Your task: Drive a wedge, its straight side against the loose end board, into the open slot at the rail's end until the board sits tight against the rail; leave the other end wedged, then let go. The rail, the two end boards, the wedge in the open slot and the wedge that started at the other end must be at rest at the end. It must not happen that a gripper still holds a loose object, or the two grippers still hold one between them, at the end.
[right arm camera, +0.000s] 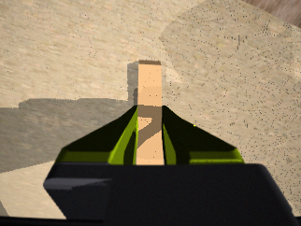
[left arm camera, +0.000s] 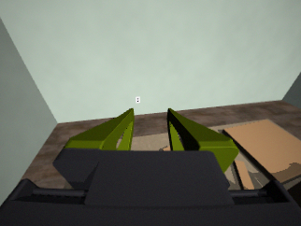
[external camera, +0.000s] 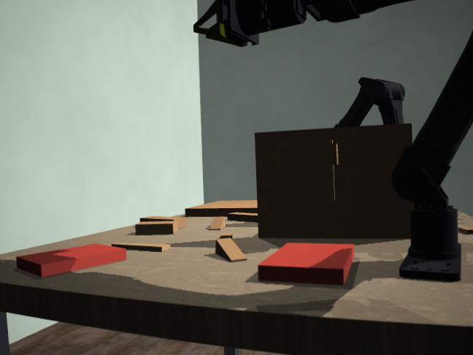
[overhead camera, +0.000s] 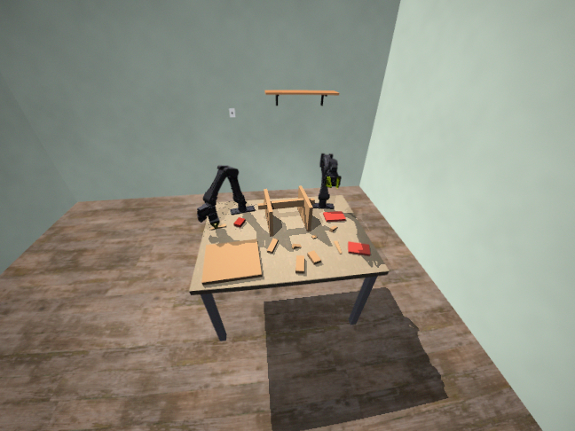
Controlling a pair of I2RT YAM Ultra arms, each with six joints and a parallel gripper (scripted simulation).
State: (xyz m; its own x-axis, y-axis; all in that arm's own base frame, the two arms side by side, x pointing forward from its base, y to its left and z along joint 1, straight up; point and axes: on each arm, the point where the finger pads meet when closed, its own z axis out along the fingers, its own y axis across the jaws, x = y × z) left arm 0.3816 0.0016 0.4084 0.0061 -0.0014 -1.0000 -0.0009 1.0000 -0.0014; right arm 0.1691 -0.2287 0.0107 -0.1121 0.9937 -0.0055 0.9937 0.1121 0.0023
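Observation:
A thin wooden wedge (overhead camera: 222,226) (right arm camera: 150,79) lies flat near the table's left edge in the top view. My right gripper (overhead camera: 215,225) (right arm camera: 150,112) points down over it, fingers shut against both long sides. My left gripper (overhead camera: 333,182) (left arm camera: 150,113) is partly open and empty, raised high above the table. The rail (overhead camera: 286,204) runs between two upright end boards, the left one (overhead camera: 269,217) and the right one (overhead camera: 305,208); a short rail end sticks out past the left board. The right board (external camera: 298,183) hides the rail in the exterior view. Slot and tightness are too small to judge.
A large wooden panel (overhead camera: 232,261) (left arm camera: 266,145) lies front left. Red blocks lie near the right gripper (overhead camera: 239,222), back right (overhead camera: 334,216) (external camera: 305,253) and front right (overhead camera: 358,247) (external camera: 76,258). Several wooden pieces, including a block (overhead camera: 300,263) and a thin strip (overhead camera: 338,246), lie in front of the boards.

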